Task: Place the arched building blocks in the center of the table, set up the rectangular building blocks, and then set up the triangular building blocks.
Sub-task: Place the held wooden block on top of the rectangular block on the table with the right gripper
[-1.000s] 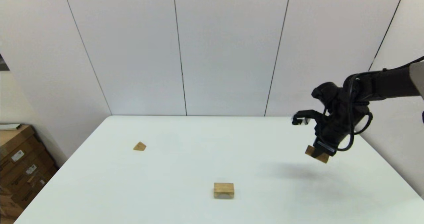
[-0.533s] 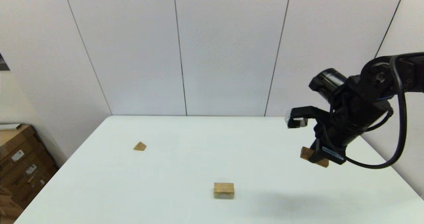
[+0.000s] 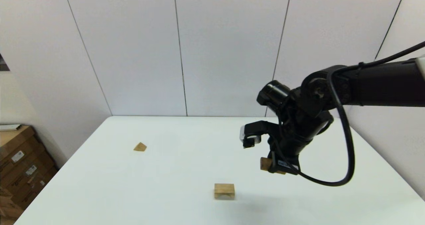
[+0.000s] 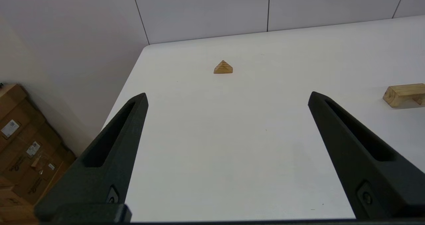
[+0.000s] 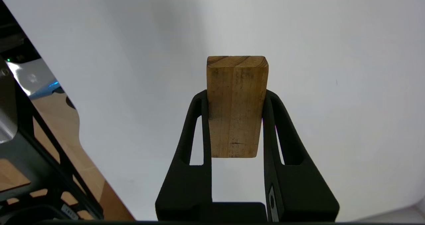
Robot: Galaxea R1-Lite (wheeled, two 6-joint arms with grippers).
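Note:
The arched building block (image 3: 224, 190) stands on its two legs near the front middle of the white table (image 3: 159, 185); the left wrist view shows it too (image 4: 403, 94). My right gripper (image 3: 277, 167) hangs above the table, a little right of and behind the arch, shut on the rectangular building block (image 3: 265, 164). The right wrist view shows that flat bar (image 5: 236, 105) clamped between both fingers, its end sticking out past the tips. The triangular building block (image 3: 140, 147) lies at the far left (image 4: 223, 67). My left gripper (image 4: 228, 96) is open above the table's left part, out of the head view.
Stacked cardboard boxes (image 3: 20, 165) stand on the floor beyond the table's left edge (image 4: 20, 145). White wall panels close off the back. Part of the robot's base (image 5: 23, 158) shows in the right wrist view.
My right arm has carried the rectangular block from the far right of the table leftward and toward the front, nearer the arched block. The arch and triangle have not moved.

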